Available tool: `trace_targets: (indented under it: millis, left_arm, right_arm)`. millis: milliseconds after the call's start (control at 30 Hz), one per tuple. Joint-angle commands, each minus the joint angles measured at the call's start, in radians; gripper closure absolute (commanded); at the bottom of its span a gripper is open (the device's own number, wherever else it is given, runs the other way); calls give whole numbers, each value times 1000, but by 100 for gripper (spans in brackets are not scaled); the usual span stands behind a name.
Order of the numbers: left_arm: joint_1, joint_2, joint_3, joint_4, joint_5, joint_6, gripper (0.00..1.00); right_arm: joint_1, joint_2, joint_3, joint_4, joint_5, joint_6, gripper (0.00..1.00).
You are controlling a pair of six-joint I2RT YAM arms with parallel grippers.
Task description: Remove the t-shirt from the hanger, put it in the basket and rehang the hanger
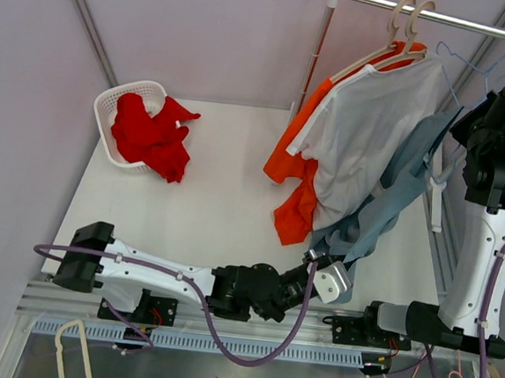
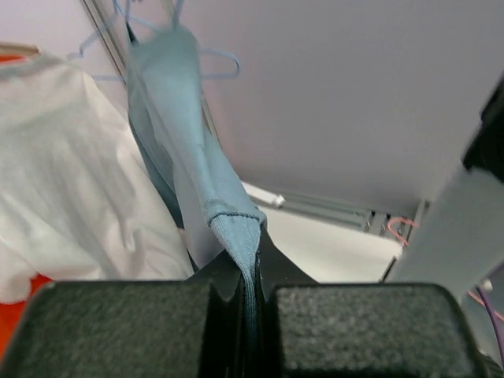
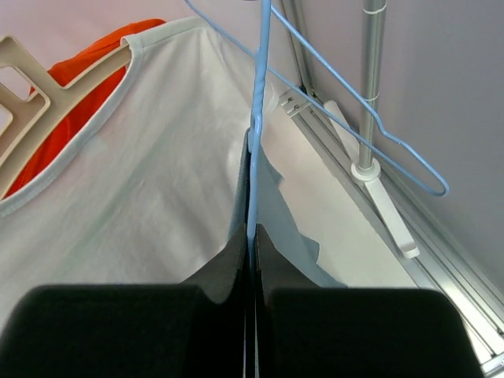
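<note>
A blue-grey t-shirt [image 1: 403, 184] hangs stretched from a blue wire hanger [image 1: 475, 71] on the rail, down toward the near table edge. My left gripper [image 1: 321, 259] is shut on its lower hem; the left wrist view shows the cloth [image 2: 185, 142] pinched between the jaws of the left gripper [image 2: 250, 252]. My right gripper [image 1: 463, 128] is up by the hanger. In the right wrist view the right gripper [image 3: 252, 236] is shut on the blue hanger wire [image 3: 260, 118], with the blue-grey cloth [image 3: 279, 209] just beyond.
A white t-shirt [image 1: 373, 129] and an orange one [image 1: 299, 158] hang on beige hangers [image 1: 408, 26] from the rail [image 1: 444, 18]. An empty blue hanger [image 3: 394, 150] hangs by the rack pole [image 3: 368, 87]. A white basket [image 1: 110, 97] with red clothes [image 1: 151, 136] stands far left.
</note>
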Motion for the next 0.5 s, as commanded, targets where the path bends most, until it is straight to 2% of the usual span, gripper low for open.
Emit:
trace_targets:
  millis: [0, 67, 100, 200, 233, 267, 300, 367, 400, 467]
  left_arm:
    - [-33, -30, -44, 40, 24, -83, 99]
    - [-4, 49, -16, 22, 15, -120, 99]
    - [21, 77, 13, -12, 24, -204, 99]
    - [163, 138, 68, -144, 190, -347, 99]
    - [253, 155, 178, -200, 236, -455, 99]
    - [295, 201, 221, -323, 330, -491, 99]
    - [337, 227, 273, -381, 363, -531, 99]
    - [423, 333, 507, -495, 389, -537, 99]
    - [465, 377, 569, -612, 386, -534, 99]
    - [510, 479, 866, -721, 405, -534, 99]
  right_arm:
    - [-44, 39, 115, 94, -37, -3, 100]
    - [-44, 47, 182, 48, -86, 10, 100]
    - [-42, 41, 193, 15, -101, 19, 100]
    - [-42, 18, 220, -43, -147, 17, 100]
    - [-42, 13, 229, -64, -159, 22, 100]
    - [-44, 9, 236, -103, -198, 25, 100]
    - [-44, 4, 241, -120, -221, 33, 100]
    - [-44, -10, 243, -158, -303, 62, 100]
    - [-44, -14, 238, -166, -346, 74, 100]
    - [-28, -24, 233, -181, -403, 108, 100]
